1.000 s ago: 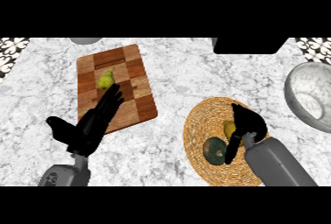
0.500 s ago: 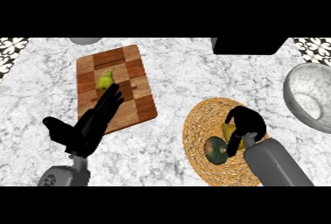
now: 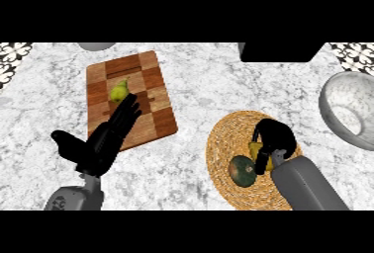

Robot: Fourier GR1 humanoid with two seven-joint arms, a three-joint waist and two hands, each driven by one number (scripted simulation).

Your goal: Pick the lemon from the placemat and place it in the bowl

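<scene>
Two hands: right hand (image 3: 274, 139) curled round lemon (image 3: 255, 149) on placemat (image 3: 223, 141); left hand (image 3: 100, 146) straight-fingered; bowl (image 3: 345, 114) at right edge.

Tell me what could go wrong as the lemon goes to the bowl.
The black right hand curls over the yellow lemon, hiding most of it, so it might slip on lifting. The dark green round fruit lies close beside it on the round woven placemat and could get knocked. The grey marbled bowl runs past the view's right edge, so placing may be hard to judge.
</scene>
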